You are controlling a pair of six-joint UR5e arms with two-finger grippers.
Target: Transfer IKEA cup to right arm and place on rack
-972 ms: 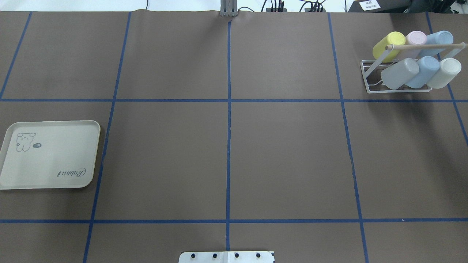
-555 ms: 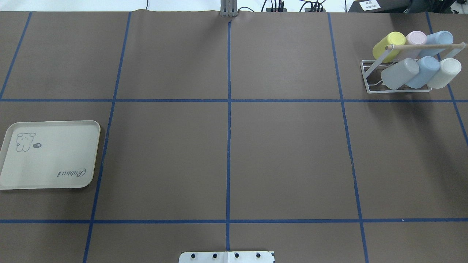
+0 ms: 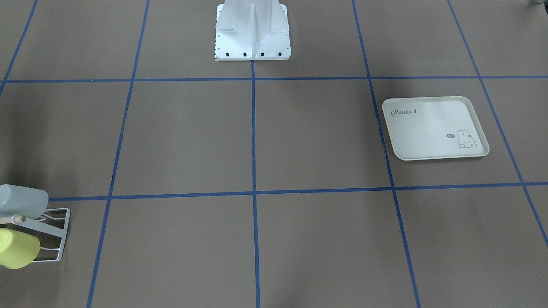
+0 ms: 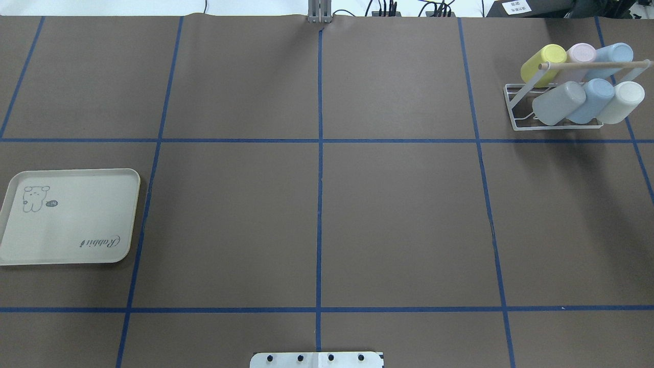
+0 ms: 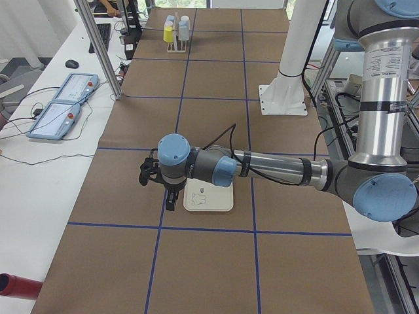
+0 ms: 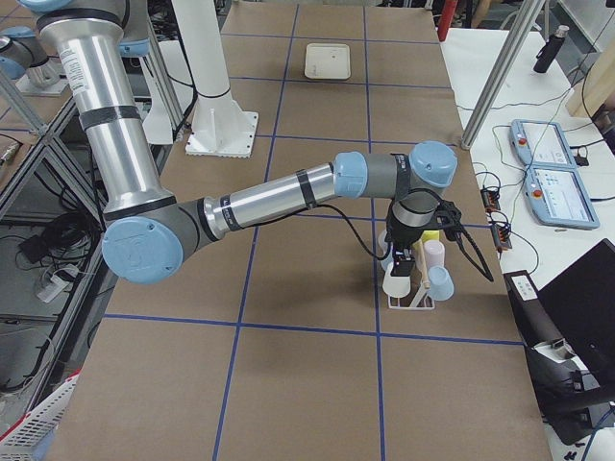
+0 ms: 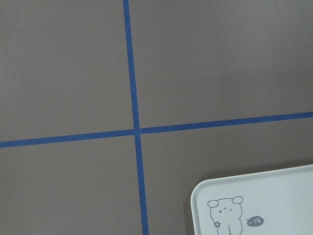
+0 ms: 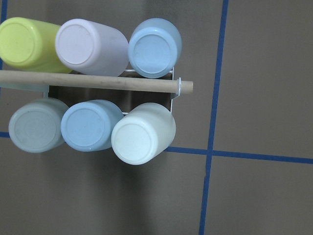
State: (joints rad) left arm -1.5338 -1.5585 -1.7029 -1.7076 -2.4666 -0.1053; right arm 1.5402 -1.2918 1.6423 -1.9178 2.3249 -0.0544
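Observation:
The white wire rack [image 4: 516, 123] with its wooden dowel [image 4: 592, 65] stands at the far right of the table. It holds several pastel cups tilted on its prongs, among them a yellow cup [image 4: 544, 64], a grey cup [image 4: 559, 102] and a pale green-white cup [image 4: 621, 102]. The right wrist view looks straight down on the dowel [image 8: 98, 81] and the cup bottoms. My right gripper [image 6: 404, 269] hangs just above the rack [image 6: 415, 303]. My left gripper [image 5: 171, 199] hangs above the tray's edge. I cannot tell whether either is open or shut.
The cream rabbit-print tray [image 4: 66, 217] lies at the left side and shows in the left wrist view [image 7: 264, 205]. The robot's white base [image 3: 252, 34] stands at the near middle edge. Blue tape lines grid the brown table.

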